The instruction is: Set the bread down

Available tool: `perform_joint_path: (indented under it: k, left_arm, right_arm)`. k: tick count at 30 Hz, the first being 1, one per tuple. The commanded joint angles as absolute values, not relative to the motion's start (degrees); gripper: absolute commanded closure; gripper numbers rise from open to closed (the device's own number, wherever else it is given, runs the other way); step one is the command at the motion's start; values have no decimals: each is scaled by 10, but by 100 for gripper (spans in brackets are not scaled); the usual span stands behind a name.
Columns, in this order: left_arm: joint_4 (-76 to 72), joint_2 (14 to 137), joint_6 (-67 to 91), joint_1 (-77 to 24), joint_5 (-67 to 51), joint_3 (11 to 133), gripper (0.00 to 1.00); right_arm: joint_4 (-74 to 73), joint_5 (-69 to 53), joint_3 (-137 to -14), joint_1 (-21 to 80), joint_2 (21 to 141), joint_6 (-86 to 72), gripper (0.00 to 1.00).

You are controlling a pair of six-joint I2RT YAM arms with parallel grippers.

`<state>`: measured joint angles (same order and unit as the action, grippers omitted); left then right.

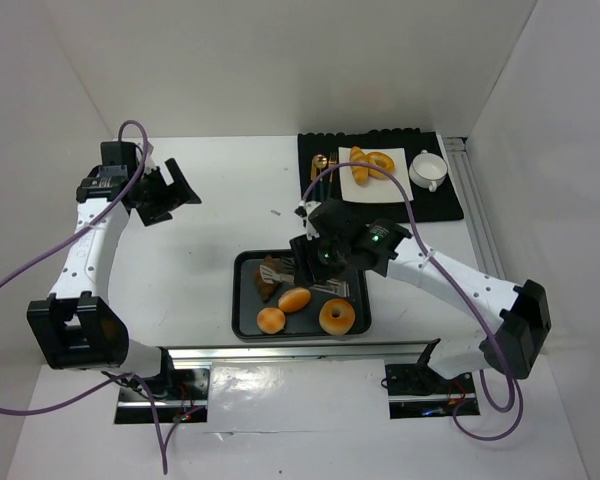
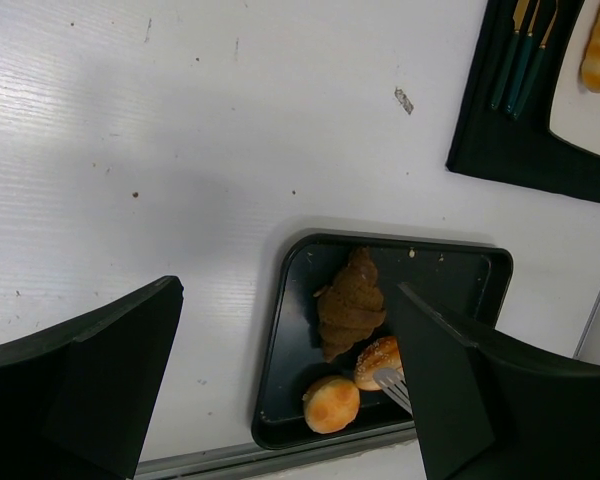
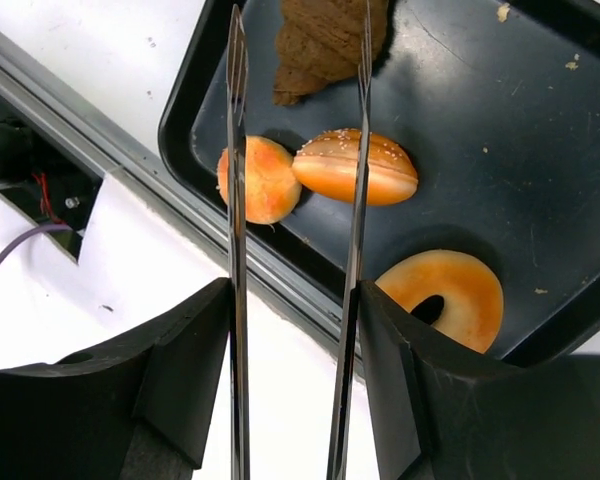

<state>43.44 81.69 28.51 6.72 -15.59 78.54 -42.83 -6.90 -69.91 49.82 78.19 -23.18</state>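
Hanging above the bare left side of the tabletop (image 1: 210, 215), the left end effector (image 1: 165, 190) has its two black fingers (image 2: 80, 390) spread wide and grips nothing. It is well apart from all of the bread.

Nearer the middle, a dark tray (image 3: 500, 150) lies at the near edge and carries four pieces. The dark brown croissant (image 2: 350, 305) is in its far left part. The round bun (image 3: 260, 178) sits at the near left, the seeded oval roll (image 3: 355, 167) touches it on the right, and a golden ring (image 3: 442, 297) lies near the tray's right corner.

Above this tray, the right end effector (image 1: 315, 258) is clamped on a pair of metal tongs (image 3: 235, 200). The two blades stand apart and reach toward the croissant. From the wrist view one blade crosses the bun and the other the oval roll. Whether the tips touch any bread cannot be told.

Farther right, at the back, a black mat (image 1: 440, 205) holds gold-and-teal cutlery (image 1: 322, 162), a white plate (image 1: 380, 192) and a white cup (image 1: 428, 168). On the plate lie the long ridged roll (image 1: 360, 166) and a second ring (image 1: 382, 163), side by side.
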Motion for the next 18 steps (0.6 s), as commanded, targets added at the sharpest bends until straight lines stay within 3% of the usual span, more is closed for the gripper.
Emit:
perform_joint_path:
  k: [1, 18]
  left_arm:
    - [438, 794, 279, 71, -156, 807, 1]
    - [438, 794, 274, 71, -150, 796, 1]
  right_arm:
    - [-416, -64, -704, 501, 791, -244, 40]
    - [-393, -69, -742, 512, 883, -220, 37]
